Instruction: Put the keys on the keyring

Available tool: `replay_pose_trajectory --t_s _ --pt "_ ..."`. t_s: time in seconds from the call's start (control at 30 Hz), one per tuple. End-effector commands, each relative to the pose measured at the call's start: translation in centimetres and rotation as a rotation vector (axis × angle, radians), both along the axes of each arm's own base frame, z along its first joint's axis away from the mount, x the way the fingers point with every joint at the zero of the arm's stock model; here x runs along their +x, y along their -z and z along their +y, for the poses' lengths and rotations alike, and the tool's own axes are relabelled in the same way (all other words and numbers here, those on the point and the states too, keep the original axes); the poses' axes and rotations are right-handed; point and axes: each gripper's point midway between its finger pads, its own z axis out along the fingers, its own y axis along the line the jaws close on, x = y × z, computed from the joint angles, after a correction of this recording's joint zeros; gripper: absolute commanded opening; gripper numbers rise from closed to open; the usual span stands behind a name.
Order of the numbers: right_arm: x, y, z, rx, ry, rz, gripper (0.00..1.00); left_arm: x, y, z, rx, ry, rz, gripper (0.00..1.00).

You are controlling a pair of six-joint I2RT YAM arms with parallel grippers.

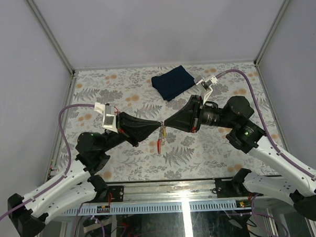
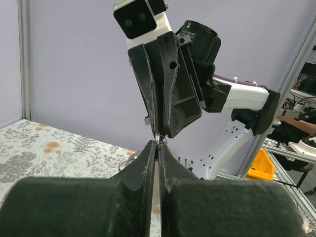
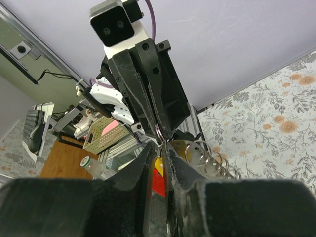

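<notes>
Because threading a key calls for one arm to steady the loop while the other works on it, both arms reach in from the near edge of the table (image 1: pixel 123 167) and meet tip to tip above its middle, the left arm (image 1: pixel 61 188) coming from the left and the right arm (image 1: pixel 286 163) from the right. The folded dark cloth (image 1: pixel 172 82) lies well apart, near the far edge, out of the working space. The left gripper (image 2: pixel 157 148) is pressed together on the keyring (image 3: pixel 159 132), holding the thin loop off the table so that it presents an edge to the other side. The right gripper (image 3: pixel 159 150) stands nearly together with a narrow slit between its jaws, right against the loop; whether it pinches anything I cannot tell. The red tag (image 1: pixel 158 146) hangs free below the tips. The yellow key (image 3: pixel 158 166) shows through the slit, just above the tag, seemingly at the loop. The green key is not visible.
</notes>
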Motion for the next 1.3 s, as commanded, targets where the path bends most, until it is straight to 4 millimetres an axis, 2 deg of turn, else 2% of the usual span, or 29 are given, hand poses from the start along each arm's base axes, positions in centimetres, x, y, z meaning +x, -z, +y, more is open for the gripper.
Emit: replay_pose_trajectory --t_s 0.0,0.23,0.5,1.27 --pt "-0.2 -1.1 -0.1 0.039 -0.019 -0.040 0.17 -0.9 -3.5 1.1 -0.084 -0.002 -0.091 0.00" --pt "-0.2 -0.8 0.1 0.029 -0.027 -0.029 0.14 -1.0 -3.6 1.1 -0.082 -0.006 -0.092 0.00" --pt "0.1 -1.1 0.0 0.040 -0.005 -0.026 0.00 -1.0 -3.6 1.1 -0.076 -0.006 -0.095 0.00" --pt "0.2 0.7 0.0 0.047 0.002 0.074 0.00 -1.1 -3.6 0.8 -0.065 0.010 -0.102 0.00"
